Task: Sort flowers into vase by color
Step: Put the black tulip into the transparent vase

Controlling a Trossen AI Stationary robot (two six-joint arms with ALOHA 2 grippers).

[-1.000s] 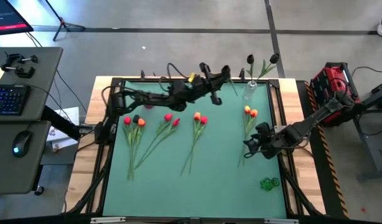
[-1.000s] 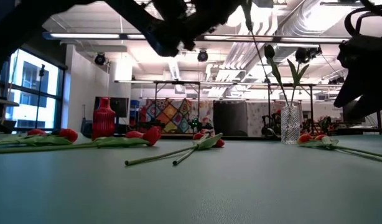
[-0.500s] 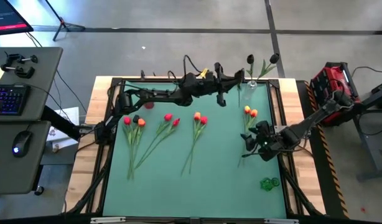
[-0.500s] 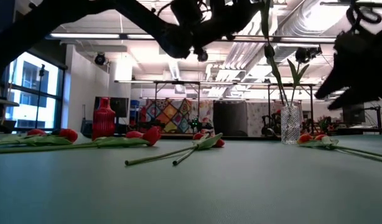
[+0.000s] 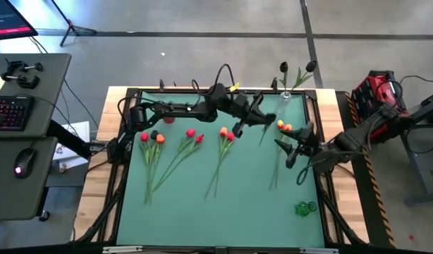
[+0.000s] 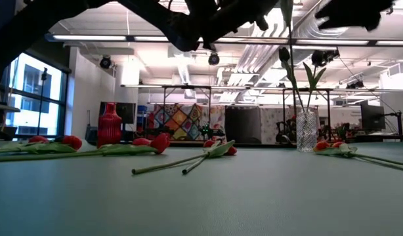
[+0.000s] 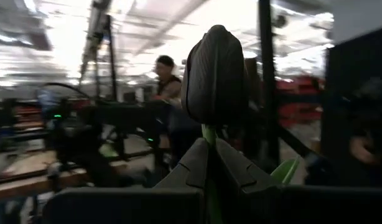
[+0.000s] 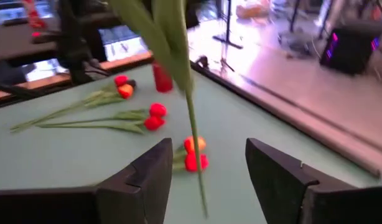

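Writing is nowhere readable. One near-black artificial tulip [image 7: 214, 74] is clamped in the left gripper [image 5: 253, 120], upper centre; right gripper [image 5: 295, 150] jaws are parted, empty.

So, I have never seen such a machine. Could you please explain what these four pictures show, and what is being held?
It is a robot with two dark arms at a green table. One picture looks straight down, one looks level across the table, and two come from cameras on the wrists. Red and orange flowers lie on the table, and a glass vase at the far edge holds dark flowers. The left end effector is shut on a dark flower, seen close in the left wrist picture. The right end effector is open beside that flower's stem, holding nothing.
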